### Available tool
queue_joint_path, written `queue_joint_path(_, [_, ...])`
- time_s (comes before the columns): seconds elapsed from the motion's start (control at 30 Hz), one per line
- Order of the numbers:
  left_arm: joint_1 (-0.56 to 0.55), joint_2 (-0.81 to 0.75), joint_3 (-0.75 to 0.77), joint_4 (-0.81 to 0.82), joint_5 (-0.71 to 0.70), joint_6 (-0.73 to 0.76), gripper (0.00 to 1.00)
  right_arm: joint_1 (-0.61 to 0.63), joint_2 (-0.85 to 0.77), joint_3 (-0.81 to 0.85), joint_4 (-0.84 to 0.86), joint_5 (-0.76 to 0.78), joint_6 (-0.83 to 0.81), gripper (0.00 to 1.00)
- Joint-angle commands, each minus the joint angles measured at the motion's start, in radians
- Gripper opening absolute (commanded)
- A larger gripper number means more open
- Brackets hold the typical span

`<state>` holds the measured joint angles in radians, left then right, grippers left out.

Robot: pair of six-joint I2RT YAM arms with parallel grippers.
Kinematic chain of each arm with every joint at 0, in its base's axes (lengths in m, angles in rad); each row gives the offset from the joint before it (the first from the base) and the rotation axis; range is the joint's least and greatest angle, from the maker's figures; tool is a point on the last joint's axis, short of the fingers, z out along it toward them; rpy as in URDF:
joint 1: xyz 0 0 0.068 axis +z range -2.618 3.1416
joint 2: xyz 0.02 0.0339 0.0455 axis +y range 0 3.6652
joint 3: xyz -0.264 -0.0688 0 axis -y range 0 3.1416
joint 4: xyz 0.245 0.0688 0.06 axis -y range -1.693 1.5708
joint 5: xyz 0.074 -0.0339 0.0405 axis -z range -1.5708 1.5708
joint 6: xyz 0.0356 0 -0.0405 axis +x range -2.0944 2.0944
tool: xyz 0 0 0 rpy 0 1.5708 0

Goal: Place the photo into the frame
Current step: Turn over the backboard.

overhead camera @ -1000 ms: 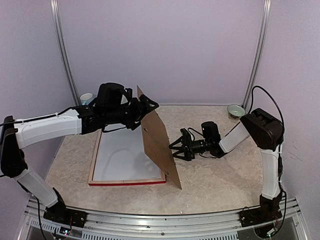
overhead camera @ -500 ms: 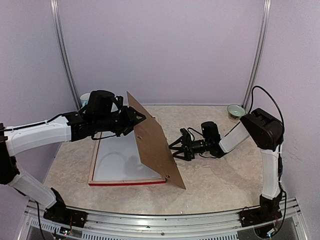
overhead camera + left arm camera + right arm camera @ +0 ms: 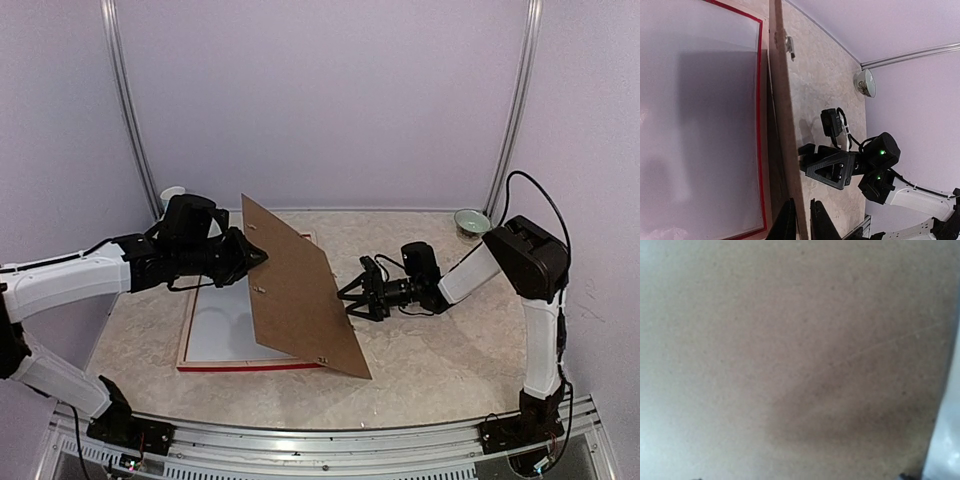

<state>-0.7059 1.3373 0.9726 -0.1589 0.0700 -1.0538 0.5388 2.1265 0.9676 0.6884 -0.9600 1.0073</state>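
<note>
Lower board (image 3: 300,290) gently, pinched at its far-left edge by closed left fingers (image 3: 257,256), with right fingers (image 3: 350,297) wide just beside it, squarely onto frame (image 3: 250,366) lying flat near bench's (image 3: 430,350) left edge.

This is looking like a robotics lab, set up as a test booth. A left arm (image 3: 70,280) and a right arm (image 3: 545,330) are standing on a metal rail (image 3: 320,445) at the table's (image 3: 430,350) near edge. A cable (image 3: 530,180) is looping off one arm. Plain lilac walls (image 3: 320,100) with metal posts (image 3: 127,110) are closing the space in.
</note>
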Motion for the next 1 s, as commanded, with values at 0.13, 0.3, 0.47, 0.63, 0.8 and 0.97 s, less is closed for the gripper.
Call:
queue_joint_path(0.13, [0.018,-0.07,-0.039,-0.036,-0.007,0.032,0.09,0.003,-0.056,0.038,-0.274,0.091,-0.159,0.87])
queue_joint_path(0.3, [0.038,-0.096,-0.079,-0.063,-0.023,0.052,0.09,-0.051,-0.074,0.026,-0.244,0.018,-0.131,0.89])
queue_joint_path(0.47, [0.073,-0.128,-0.171,-0.006,0.007,0.053,0.1,-0.098,-0.07,0.026,-0.241,-0.042,-0.124,0.9])
queue_joint_path(0.63, [0.119,-0.142,-0.269,0.041,0.022,0.061,0.13,-0.102,-0.055,0.043,-0.245,-0.045,-0.113,0.9])
queue_joint_path(0.8, [0.159,-0.137,-0.319,0.057,0.002,0.102,0.2,-0.094,-0.037,0.077,-0.267,-0.048,-0.111,0.9])
queue_joint_path(0.97, [0.189,-0.129,-0.38,0.135,0.014,0.123,0.24,-0.075,-0.007,0.111,-0.278,-0.053,-0.108,0.9])
